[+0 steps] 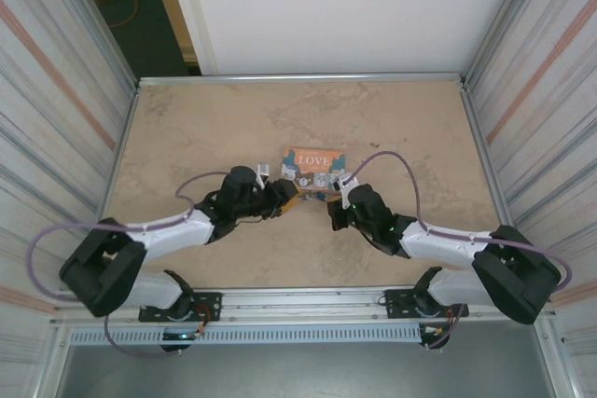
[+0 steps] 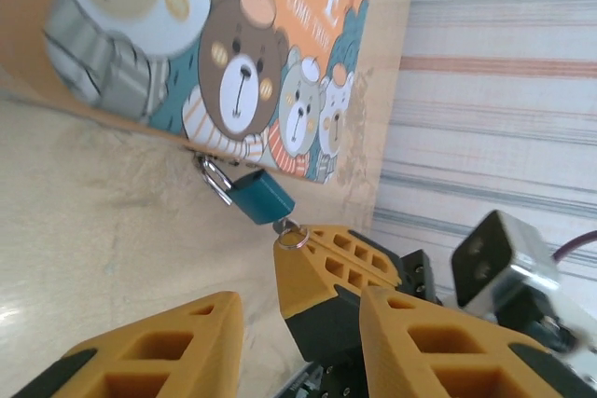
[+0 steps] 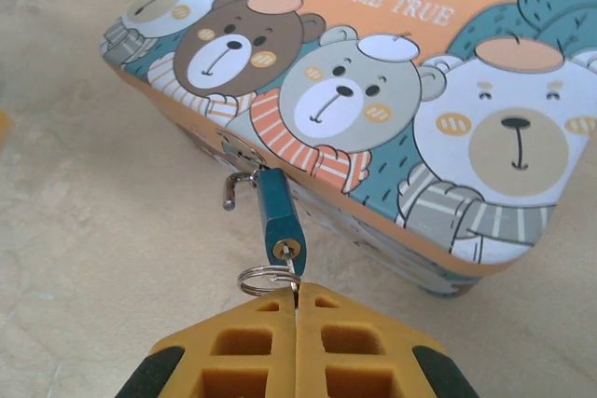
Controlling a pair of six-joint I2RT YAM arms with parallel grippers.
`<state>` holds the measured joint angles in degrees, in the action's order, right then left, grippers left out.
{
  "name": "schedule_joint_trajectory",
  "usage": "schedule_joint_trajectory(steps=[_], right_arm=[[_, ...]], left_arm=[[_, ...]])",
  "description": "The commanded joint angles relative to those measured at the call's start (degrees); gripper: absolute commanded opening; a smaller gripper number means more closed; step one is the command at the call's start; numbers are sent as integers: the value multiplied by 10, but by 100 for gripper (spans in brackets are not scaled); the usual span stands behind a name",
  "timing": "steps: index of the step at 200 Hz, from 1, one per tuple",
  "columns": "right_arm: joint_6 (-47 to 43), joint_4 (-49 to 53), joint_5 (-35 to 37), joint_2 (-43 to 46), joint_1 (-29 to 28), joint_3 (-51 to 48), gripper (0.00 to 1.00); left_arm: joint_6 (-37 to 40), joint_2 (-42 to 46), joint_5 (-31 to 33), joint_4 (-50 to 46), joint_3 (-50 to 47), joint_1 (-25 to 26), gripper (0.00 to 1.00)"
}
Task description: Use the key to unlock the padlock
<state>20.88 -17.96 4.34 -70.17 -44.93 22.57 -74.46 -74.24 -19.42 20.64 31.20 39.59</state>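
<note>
Orange bear-picture tin lies on the beige surface. A small teal-blue padlock hangs from the clasp on the tin's front edge. The right gripper is pinched tight on the key, which sits in the padlock's keyhole. The left gripper, just beside, has its jaws parted and holds nothing.

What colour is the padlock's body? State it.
Dark teal-blue. The padlock shows best in the right wrist view.
</note>
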Motion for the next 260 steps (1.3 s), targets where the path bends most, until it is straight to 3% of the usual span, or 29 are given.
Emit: schedule_joint_trajectory(steps=[1, 46, 117, 260], right_arm=[[76, 42, -48, 19, 15, -7, 0], [166, 63, -96, 17, 41, -10, 0], [240, 27, -152, -24, 92, -21, 0], [249, 23, -165, -82, 109, -5, 2]], left_arm=[[103, 61, 52, -141, 37, -8, 38], [210, 146, 139, -289, 98, -11, 40], [253, 193, 186, -333, 102, -24, 41], [263, 191, 164, -321, 76, -66, 47]])
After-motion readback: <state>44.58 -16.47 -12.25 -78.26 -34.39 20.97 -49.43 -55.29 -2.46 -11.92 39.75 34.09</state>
